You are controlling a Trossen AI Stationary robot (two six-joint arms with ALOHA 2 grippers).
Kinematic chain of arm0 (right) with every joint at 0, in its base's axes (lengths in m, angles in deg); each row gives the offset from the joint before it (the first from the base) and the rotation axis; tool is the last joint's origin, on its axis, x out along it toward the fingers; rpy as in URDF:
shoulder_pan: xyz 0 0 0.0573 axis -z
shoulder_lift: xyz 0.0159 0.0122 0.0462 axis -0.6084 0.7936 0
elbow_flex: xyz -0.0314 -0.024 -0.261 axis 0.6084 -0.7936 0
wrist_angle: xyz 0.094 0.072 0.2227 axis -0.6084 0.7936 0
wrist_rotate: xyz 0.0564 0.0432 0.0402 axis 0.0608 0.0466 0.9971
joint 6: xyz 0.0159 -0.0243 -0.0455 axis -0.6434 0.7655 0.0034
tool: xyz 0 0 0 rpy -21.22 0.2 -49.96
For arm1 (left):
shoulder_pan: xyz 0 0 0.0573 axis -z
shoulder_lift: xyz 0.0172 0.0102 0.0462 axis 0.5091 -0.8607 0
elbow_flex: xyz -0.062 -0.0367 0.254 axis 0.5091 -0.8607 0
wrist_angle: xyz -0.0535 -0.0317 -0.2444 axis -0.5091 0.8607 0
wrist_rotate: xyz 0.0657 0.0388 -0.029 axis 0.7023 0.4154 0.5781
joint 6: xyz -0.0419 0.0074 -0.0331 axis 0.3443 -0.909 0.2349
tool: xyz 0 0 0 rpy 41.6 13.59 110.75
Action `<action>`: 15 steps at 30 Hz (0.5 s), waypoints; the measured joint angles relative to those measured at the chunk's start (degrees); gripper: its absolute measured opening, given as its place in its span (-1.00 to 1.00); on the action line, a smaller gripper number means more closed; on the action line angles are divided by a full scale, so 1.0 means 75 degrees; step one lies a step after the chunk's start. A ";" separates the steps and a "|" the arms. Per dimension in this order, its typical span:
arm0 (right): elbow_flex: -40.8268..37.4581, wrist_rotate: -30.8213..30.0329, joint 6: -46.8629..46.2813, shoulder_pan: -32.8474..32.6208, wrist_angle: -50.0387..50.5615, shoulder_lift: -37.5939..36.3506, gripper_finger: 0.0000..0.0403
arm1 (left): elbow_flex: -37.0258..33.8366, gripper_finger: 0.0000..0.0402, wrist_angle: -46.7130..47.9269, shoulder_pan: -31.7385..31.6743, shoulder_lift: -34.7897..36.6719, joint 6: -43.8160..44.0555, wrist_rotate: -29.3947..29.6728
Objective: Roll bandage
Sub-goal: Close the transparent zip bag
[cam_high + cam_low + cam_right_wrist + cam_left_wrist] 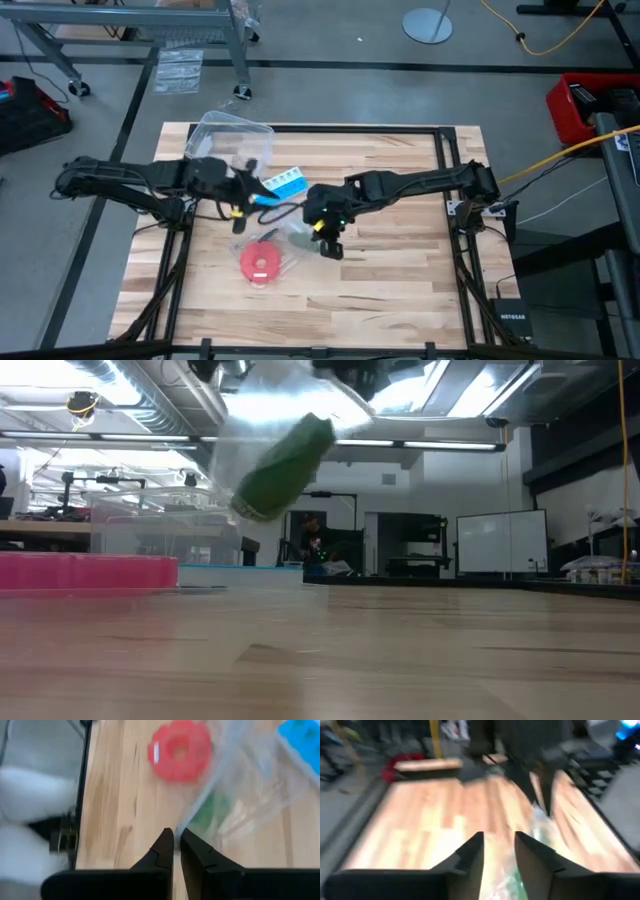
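Bandage [283, 468]: a green bundle blurred behind clear plastic bag [262, 430], its top inside the frame. Beyond the left gripper [499, 852], blurred green streaks. Beyond the right gripper [176, 845], a green smear through plastic; contact indiscernible.

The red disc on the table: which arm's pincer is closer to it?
The right. The right pincer hangs just beside the red disc, pinching a clear bag. The left pincer sits farther off, toward the table's back.
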 joint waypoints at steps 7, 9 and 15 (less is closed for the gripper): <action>0.0009 -0.0030 0.0215 -0.0120 0.1114 -0.0009 -0.90 | -0.0200 -0.25 -0.0561 0.0263 -0.1056 -0.0575 -0.0634; 0.0011 -0.0045 0.0217 -0.0127 0.1668 -0.0050 -0.90 | -0.0207 -0.24 -0.0972 0.0308 -0.1442 -0.0839 -0.0639; 0.0009 -0.0305 0.0225 -0.0128 0.4203 -0.0339 -0.94 | -0.0207 -0.29 -0.2136 0.0319 -0.2370 -0.1356 -0.0647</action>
